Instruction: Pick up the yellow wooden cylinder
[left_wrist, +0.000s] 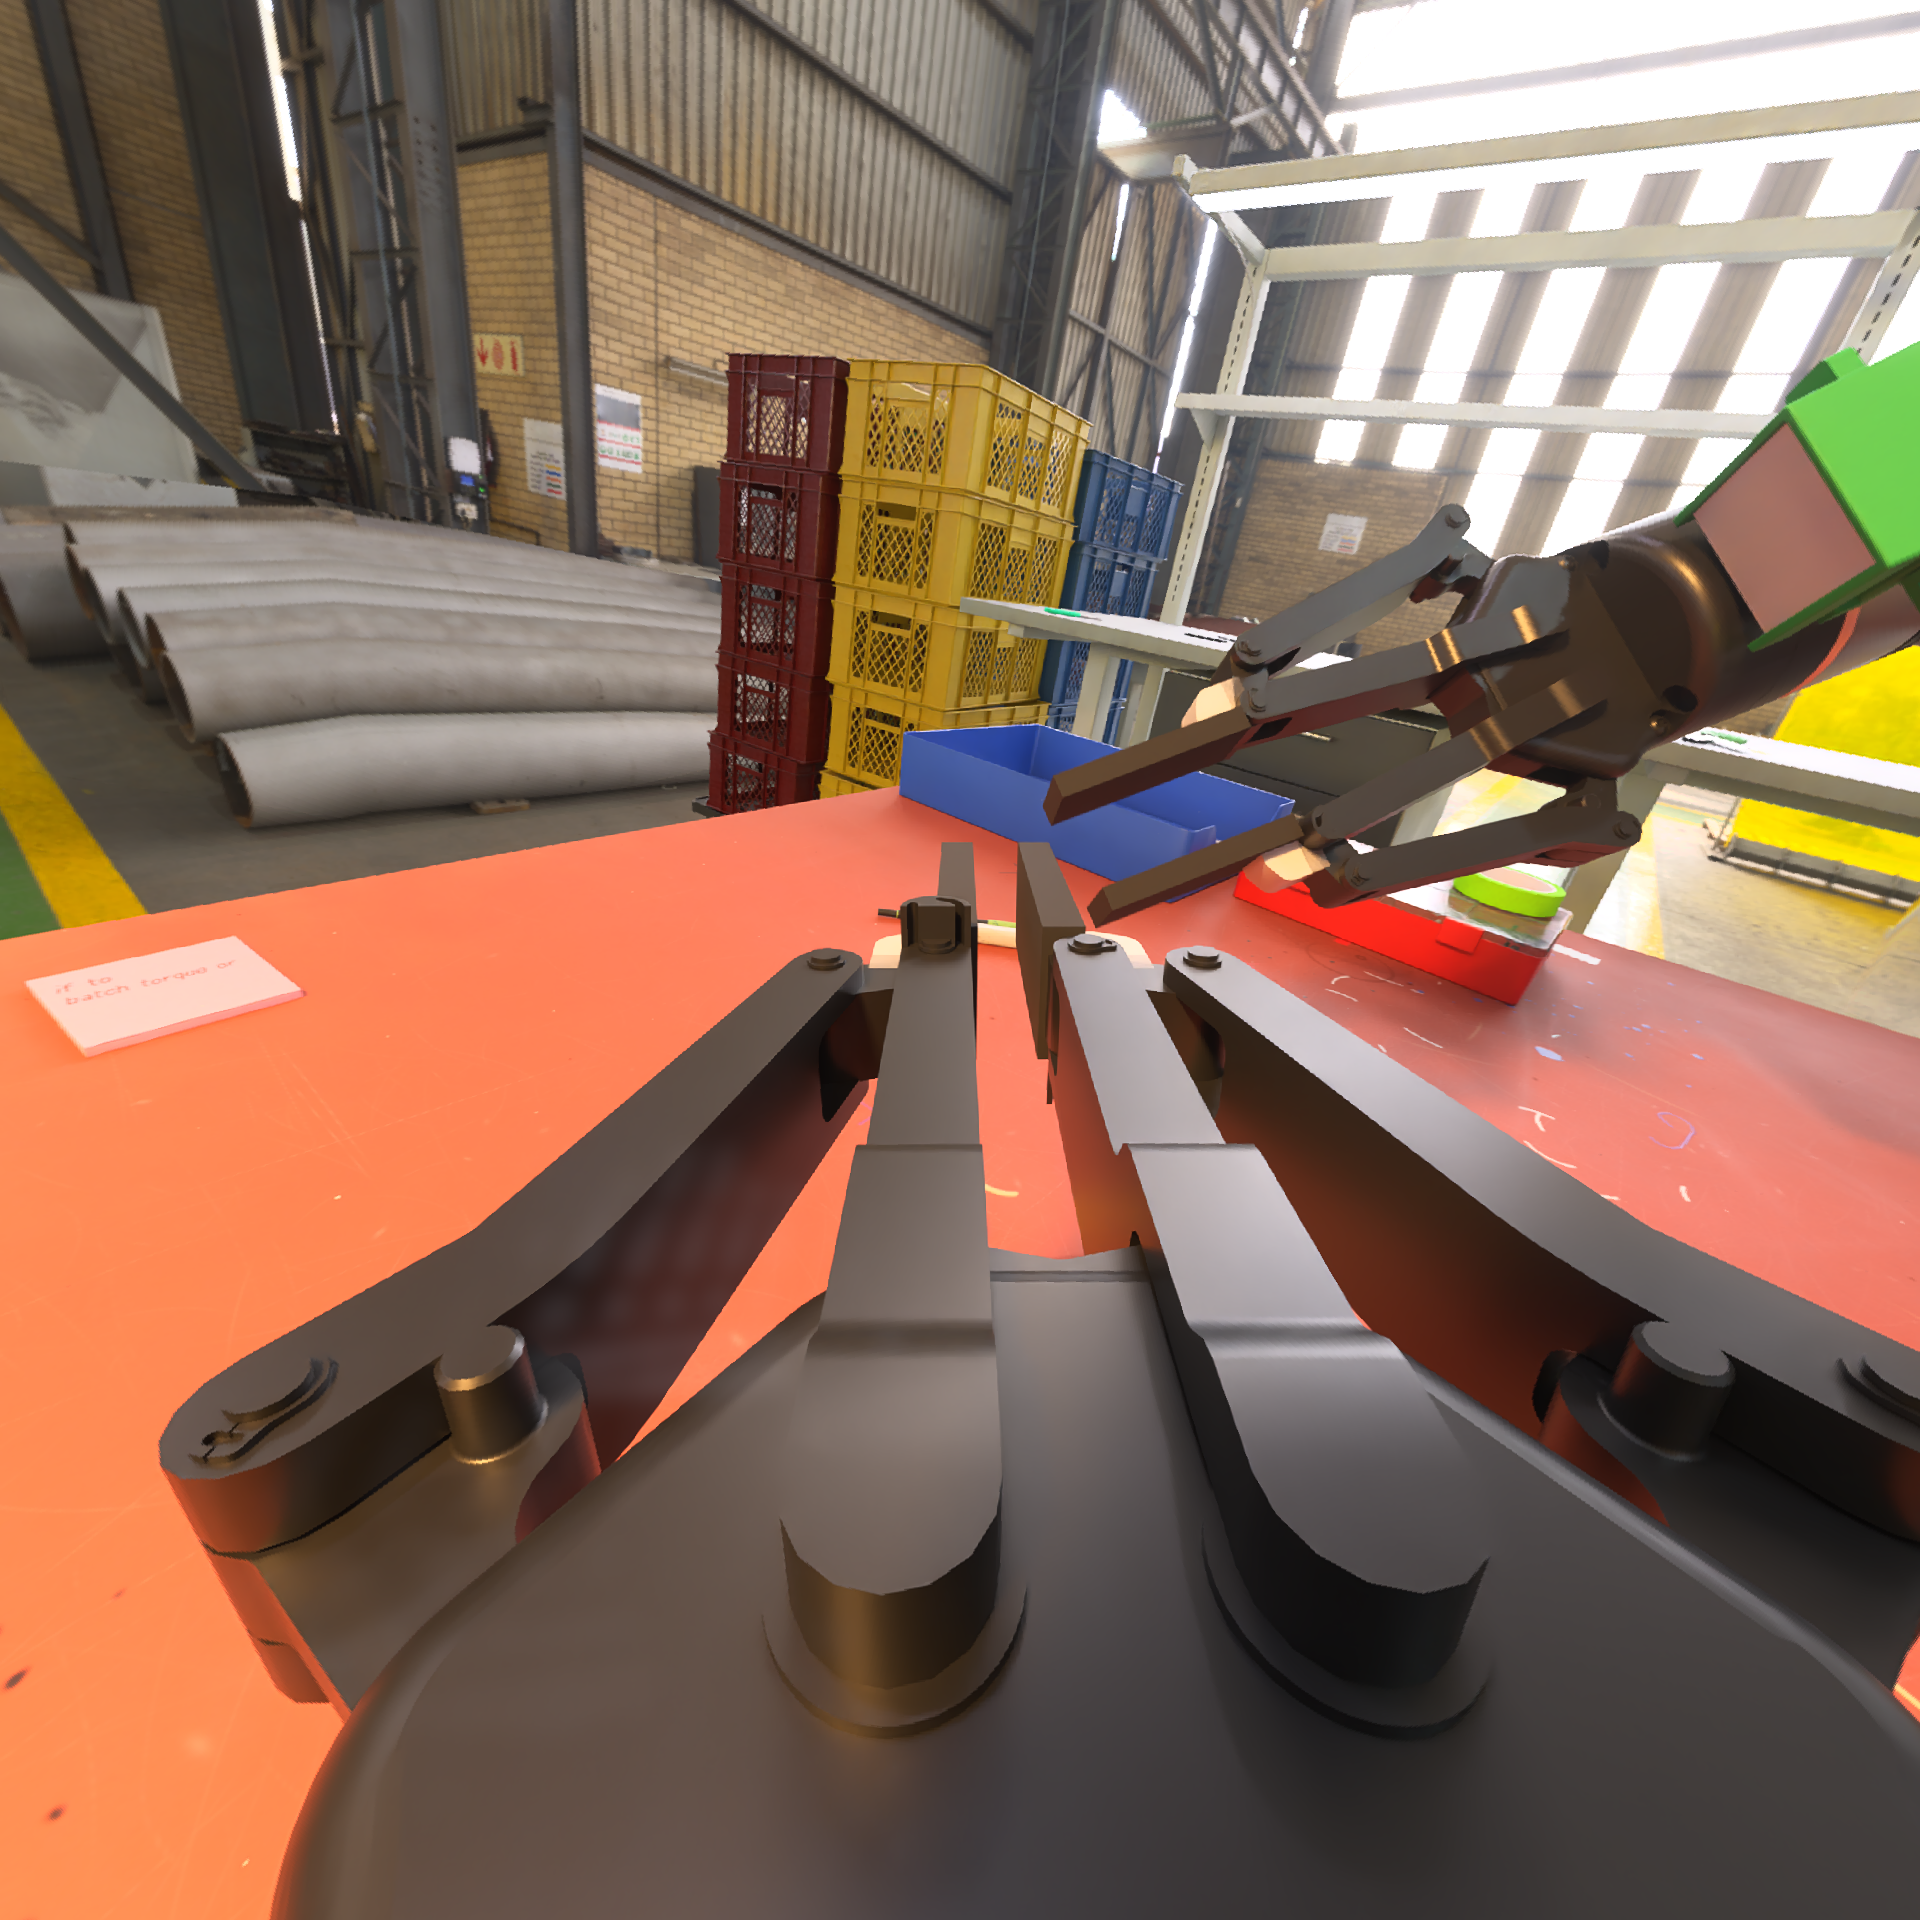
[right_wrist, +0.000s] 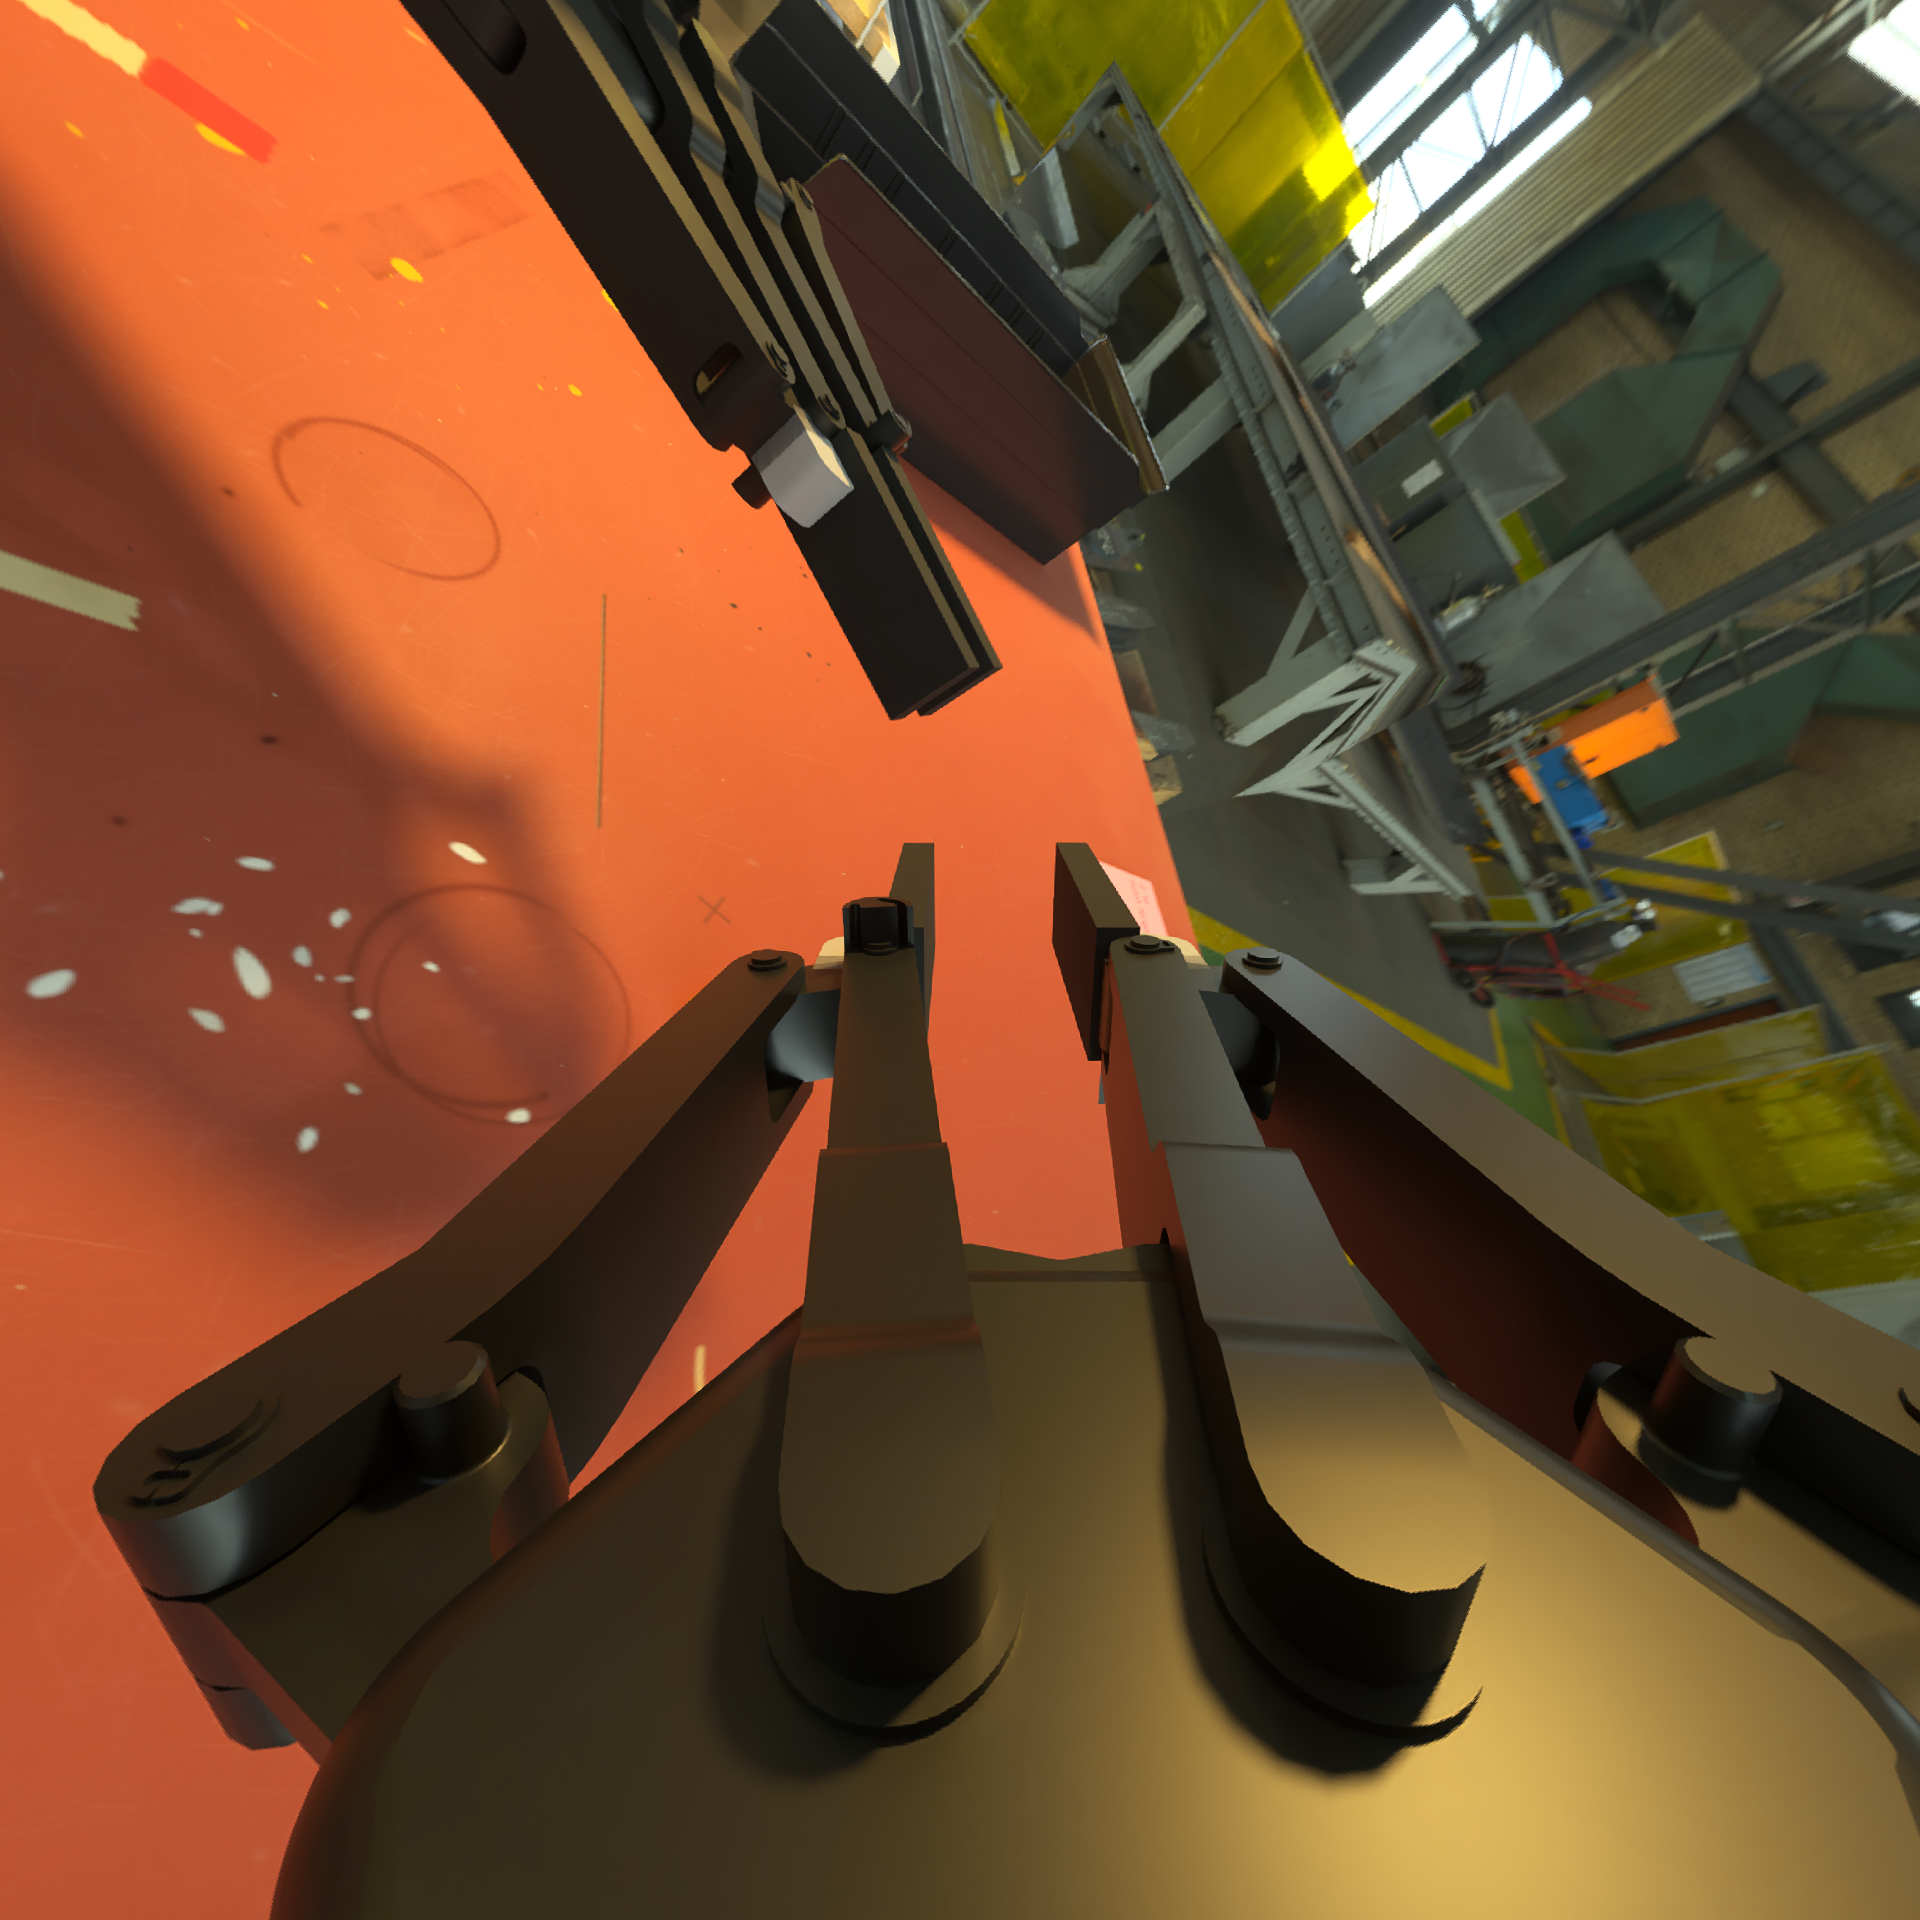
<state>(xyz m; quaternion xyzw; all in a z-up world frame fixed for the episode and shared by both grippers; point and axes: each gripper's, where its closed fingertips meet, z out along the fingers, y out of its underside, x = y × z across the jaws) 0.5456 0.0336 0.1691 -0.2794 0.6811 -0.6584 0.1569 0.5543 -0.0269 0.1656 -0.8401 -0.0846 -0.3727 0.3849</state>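
Observation:
I see no yellow wooden cylinder in either view. My left gripper (left_wrist: 992, 868) hovers low over the orange-red table (left_wrist: 416, 1091), its fingers nearly together with nothing between them. In the right wrist view it (right_wrist: 940, 686) shows from the side with its pads pressed together. A small pale stick-like object (left_wrist: 1000, 932) lies on the table just beyond its tips. My right gripper (right_wrist: 992, 862) is open and empty above the table. In the left wrist view it (left_wrist: 1081, 857) reaches in from the right, its fingers apart, just right of my left fingertips.
A blue bin (left_wrist: 1091, 790) stands at the table's far edge. A red box (left_wrist: 1392, 935) lies to its right, with a green tape roll (left_wrist: 1512, 891) on top of it. A white card (left_wrist: 156, 992) lies at the left. The table edge runs close to the right gripper (right_wrist: 1132, 727).

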